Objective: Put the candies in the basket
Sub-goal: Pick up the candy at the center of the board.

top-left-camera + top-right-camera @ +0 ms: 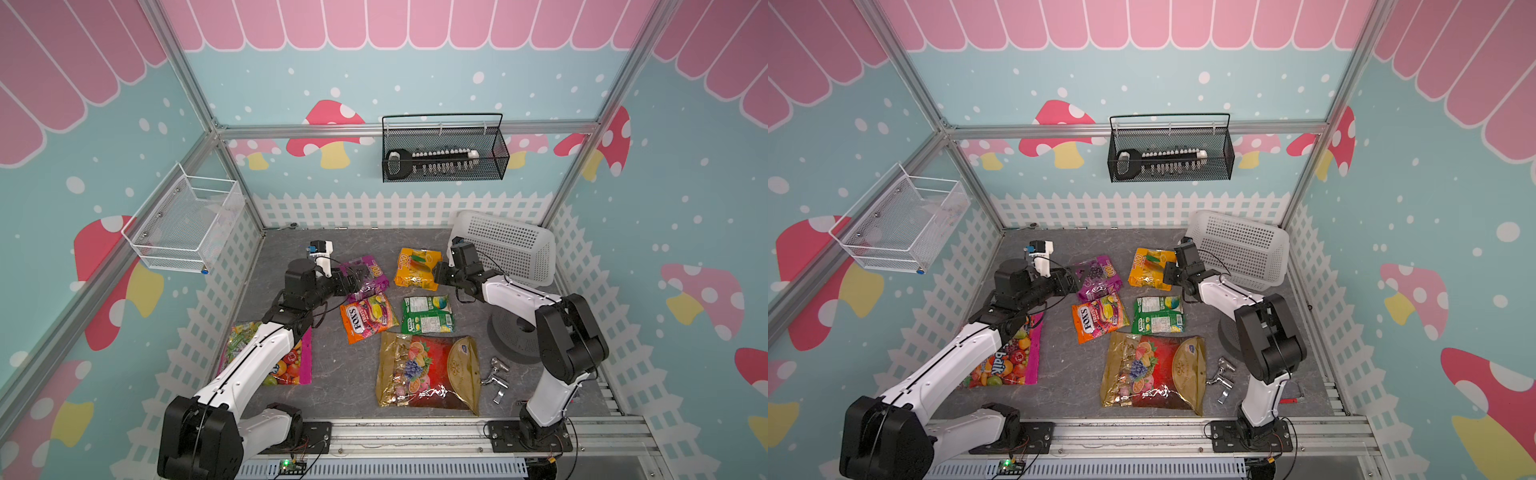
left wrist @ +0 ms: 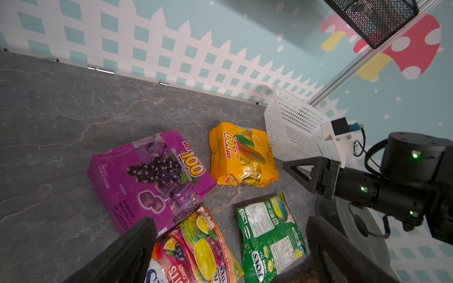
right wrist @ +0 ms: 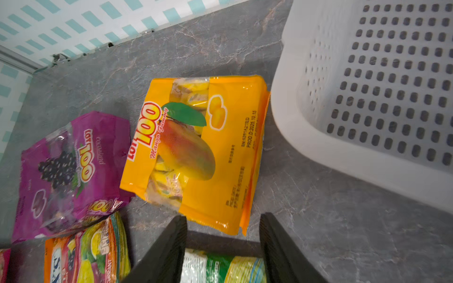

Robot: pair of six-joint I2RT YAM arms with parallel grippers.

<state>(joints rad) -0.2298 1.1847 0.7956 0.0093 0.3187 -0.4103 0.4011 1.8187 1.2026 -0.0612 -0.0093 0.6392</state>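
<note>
Grey tabletop [image 1: 332, 374] under glossy yellow-orange mango bag [image 3: 201, 152]

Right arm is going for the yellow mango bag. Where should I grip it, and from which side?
Grip the thin sealed edge of the yellow mango bag that faces the right gripper, coming in low from that side. The bag lies flat on the table and bulges in the middle, so the flat seam is likely the only part the open jaws can close on.
</note>
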